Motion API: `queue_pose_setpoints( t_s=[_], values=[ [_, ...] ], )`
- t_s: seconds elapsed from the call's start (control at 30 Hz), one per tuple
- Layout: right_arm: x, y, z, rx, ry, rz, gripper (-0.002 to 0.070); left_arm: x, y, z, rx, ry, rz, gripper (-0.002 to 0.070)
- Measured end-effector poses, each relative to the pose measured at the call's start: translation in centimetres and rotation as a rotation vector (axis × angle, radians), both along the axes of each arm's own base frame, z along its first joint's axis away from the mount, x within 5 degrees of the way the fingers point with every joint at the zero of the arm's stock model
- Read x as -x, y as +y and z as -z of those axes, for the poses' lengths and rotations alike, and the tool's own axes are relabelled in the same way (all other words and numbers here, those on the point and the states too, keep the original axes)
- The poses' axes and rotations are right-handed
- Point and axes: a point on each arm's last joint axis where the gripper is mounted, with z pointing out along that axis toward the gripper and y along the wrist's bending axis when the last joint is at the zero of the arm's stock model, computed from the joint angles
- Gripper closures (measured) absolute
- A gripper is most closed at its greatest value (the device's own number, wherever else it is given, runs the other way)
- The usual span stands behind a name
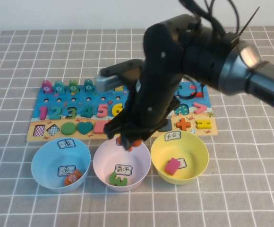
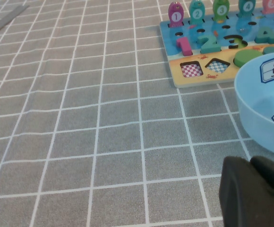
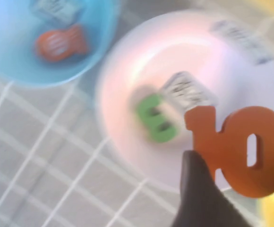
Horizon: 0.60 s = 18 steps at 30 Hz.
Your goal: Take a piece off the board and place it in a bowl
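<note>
Nearest the tabletop's front edge, the pale pink bowl [image 1: 122,163] is already holding a green number piece [image 1: 118,178]. Just over its far rim the right gripper [image 1: 129,143] is hanging, jaws clamping the orange "10" [image 3: 238,153]. Letting go only once the piece is centred over the bowl, and probably lower, should stop it bouncing out. Beyond lies the puzzle board [image 1: 201,130]. The left gripper [image 2: 255,194] is parked beside the light blue bowl [image 2: 264,106]; its jaws are shut.
</note>
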Motion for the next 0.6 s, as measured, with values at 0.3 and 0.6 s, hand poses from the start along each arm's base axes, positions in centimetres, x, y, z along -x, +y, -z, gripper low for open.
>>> queue_pose_setpoints(
  t_s=[0.3,0.6],
  values=[
    [3.3,2.1,-0.1,0.007,0.002,-0.105,0.0375,0.0,0.0,0.0,0.0,0.0,0.0,0.0676],
    [4.7,0.9,0.3,0.048,0.02,-0.118,0.0376,0.0,0.0,0.0,0.0,0.0,0.0,0.0675]
  ],
)
